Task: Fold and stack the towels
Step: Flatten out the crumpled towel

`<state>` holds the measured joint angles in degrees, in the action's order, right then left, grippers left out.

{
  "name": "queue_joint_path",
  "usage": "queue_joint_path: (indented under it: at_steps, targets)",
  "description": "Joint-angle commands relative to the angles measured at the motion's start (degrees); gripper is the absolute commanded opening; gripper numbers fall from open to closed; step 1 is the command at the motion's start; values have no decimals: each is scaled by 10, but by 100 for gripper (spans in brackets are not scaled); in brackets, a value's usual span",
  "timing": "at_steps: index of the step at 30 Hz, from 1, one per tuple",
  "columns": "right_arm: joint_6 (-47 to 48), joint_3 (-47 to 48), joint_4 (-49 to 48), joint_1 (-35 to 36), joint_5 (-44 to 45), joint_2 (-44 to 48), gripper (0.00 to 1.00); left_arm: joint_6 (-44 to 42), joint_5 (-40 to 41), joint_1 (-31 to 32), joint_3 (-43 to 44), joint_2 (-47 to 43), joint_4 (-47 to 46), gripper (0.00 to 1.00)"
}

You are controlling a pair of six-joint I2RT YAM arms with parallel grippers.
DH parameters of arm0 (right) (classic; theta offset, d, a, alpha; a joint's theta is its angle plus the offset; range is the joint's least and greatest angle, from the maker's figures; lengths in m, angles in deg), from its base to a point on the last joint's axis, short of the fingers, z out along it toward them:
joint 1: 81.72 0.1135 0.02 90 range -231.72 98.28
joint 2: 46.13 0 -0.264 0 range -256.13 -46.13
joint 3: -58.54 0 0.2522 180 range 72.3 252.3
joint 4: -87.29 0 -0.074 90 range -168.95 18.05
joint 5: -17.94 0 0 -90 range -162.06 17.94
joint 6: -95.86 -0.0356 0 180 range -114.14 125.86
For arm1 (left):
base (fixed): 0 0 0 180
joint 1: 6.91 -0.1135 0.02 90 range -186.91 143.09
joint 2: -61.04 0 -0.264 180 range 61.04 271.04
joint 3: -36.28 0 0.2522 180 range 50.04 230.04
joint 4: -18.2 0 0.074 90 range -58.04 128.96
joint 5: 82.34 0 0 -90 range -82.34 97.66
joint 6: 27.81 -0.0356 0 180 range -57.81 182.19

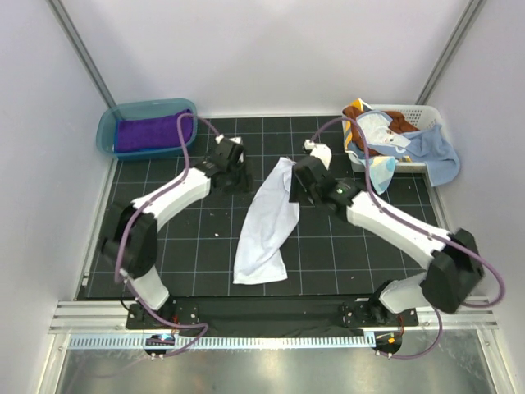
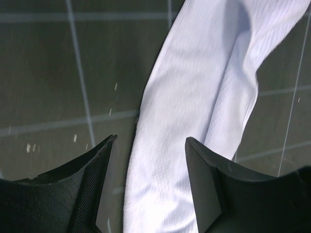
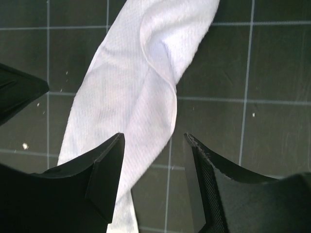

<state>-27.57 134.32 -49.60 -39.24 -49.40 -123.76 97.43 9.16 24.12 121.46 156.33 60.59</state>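
Towels sit in three places. A white towel [image 1: 264,226] lies on the black gridded mat [image 1: 189,254] at the centre, a long rumpled strip, narrow at its far end and wider toward the arms, with a soft fold ridge along its length and a fine woven texture. A purple towel [image 1: 148,133] lies flat in the teal tub [image 1: 105,131], far left. Light blue [image 1: 435,156] and orange-brown [image 1: 400,121] towels spill from the white basket [image 1: 426,111], far right. The left gripper [image 2: 151,141] and right gripper [image 3: 154,137] both hang spread over the white towel's far part, holding nothing.
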Motion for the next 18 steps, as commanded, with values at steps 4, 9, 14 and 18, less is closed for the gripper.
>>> queue_joint_path:
  at_steps: [4,9,14,18]
  targets:
    - [84,124,-52,-59,-45,-182,57,-69,-13,-2,135,155,-13,61]
    - [113,160,-72,-85,-75,-271,58,-74,-6,-3,162,210,24,61]
    - [108,152,-82,-94,-77,-311,52,-68,-33,-2,145,224,26,61]
    - [87,116,-100,-100,-76,-299,33,-41,-47,3,85,197,-15,58]
